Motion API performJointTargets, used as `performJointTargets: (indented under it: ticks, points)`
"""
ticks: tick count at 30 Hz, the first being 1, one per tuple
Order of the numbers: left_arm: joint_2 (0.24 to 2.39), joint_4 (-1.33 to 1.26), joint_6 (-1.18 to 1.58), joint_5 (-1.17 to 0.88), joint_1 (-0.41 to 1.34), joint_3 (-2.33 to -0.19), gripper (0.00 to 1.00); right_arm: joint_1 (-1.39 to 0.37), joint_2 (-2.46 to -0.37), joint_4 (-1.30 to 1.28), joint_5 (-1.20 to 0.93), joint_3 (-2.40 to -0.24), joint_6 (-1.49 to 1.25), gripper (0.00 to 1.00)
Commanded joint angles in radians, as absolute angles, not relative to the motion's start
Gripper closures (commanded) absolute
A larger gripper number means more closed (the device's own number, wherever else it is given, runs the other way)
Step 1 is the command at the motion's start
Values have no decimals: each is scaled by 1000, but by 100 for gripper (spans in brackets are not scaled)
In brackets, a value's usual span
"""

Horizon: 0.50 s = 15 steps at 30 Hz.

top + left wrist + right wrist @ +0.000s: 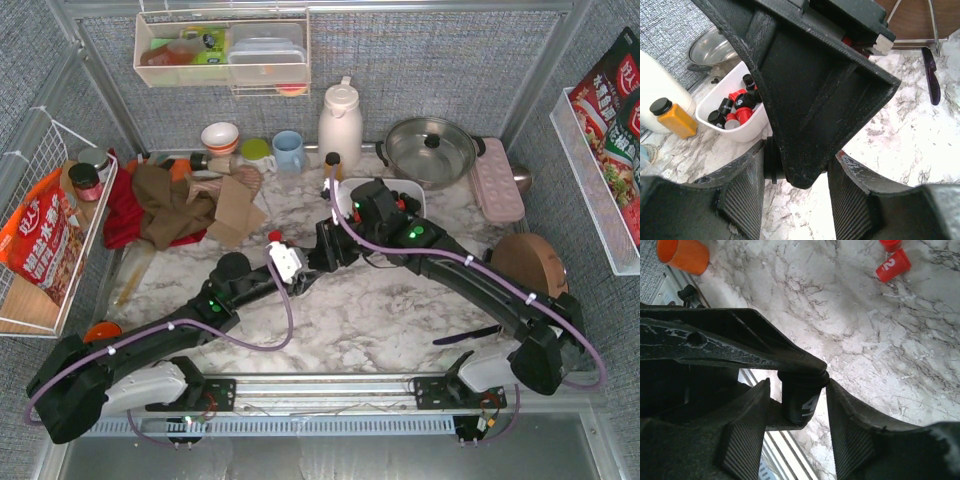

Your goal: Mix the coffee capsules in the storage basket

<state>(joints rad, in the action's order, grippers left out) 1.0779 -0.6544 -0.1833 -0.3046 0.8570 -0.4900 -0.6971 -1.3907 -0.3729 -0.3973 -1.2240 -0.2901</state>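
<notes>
**Basket** [741, 134]: one, white, on the marble table [865, 340] beside one orange bottle [674, 119] with a black cap.

**Capsules in basket** [742, 114]: about seven show, roughly three red and four black, lying jumbled. The rest are hidden behind the right arm.

**Red capsules** [892, 265]: two, loose on the table outside the basket. One is marked 2.

**Black capsule** [801, 402]: one, marked 4, held above the table where both arms meet.

**Left gripper** [797, 167]: clamps the black capsule end to end, one finger on its rim and one beneath.

**Right gripper** [799, 387]: jaws narrow around the same capsule's sides. One pad is at the rim and there is a slit at the other, so a grip cannot be told.

**Orange cup** [684, 255]: one, at the table's near edge.
</notes>
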Motion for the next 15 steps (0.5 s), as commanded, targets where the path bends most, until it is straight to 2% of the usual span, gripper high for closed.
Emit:
performJointTargets:
  ticks: [1, 3, 11, 12, 13, 15]
  points:
    - [1083, -709, -186, -268, 867, -511, 54, -702, -1377, -370, -384, -1206, -301, 51]
    - [1084, -709, -181, -256, 868, -515, 53, -701, -1368, -363, -363, -1195, -306, 56]
    - [1075, -707, -149, -200, 871, -495, 29, -700, -1338, -336, -267, -1167, -324, 75]
    - [1068, -708, -142, -184, 870, -489, 24, -698, -1337, -329, -252, -1163, -327, 76]
    - [1061, -712, -135, -168, 870, -481, 4, -698, -1335, -323, -233, -1160, -329, 78]
    - [1041, -711, -118, -131, 871, -456, 1, -692, -1336, -317, -185, -1160, -324, 78]
